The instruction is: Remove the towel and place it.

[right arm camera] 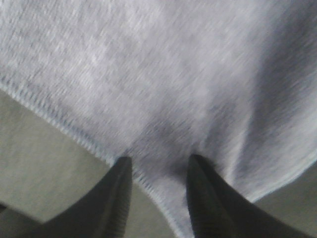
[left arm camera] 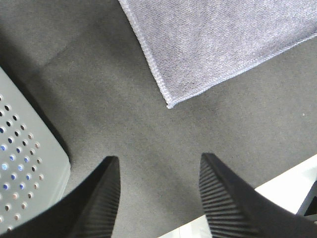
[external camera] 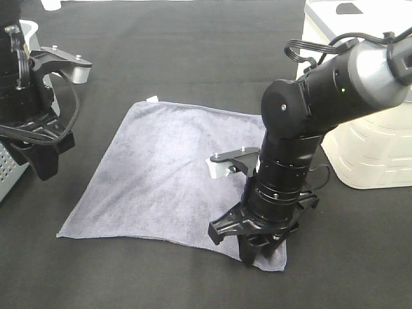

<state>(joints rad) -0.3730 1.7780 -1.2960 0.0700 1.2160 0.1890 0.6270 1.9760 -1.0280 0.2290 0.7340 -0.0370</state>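
The slate-grey towel (external camera: 161, 174) lies spread flat on the black table cover, a small white tag at its far corner. My right gripper (external camera: 257, 253) points down onto the towel's near right corner. In the right wrist view its jaws (right arm camera: 158, 166) stand apart with slightly puckered towel (right arm camera: 148, 74) between and under them, so it is open. My left gripper (external camera: 44, 164) hovers off the towel's left side, open and empty. The left wrist view shows the left gripper (left arm camera: 158, 168) over bare cover, with a towel (left arm camera: 223, 39) corner beyond it.
A white plastic bin (external camera: 367, 148) stands at the right, close behind my right arm. A grey perforated basket (external camera: 5, 174) sits at the left edge, beside the left gripper and in its wrist view (left arm camera: 25, 168). Black cover (external camera: 193, 51) stretches behind the towel.
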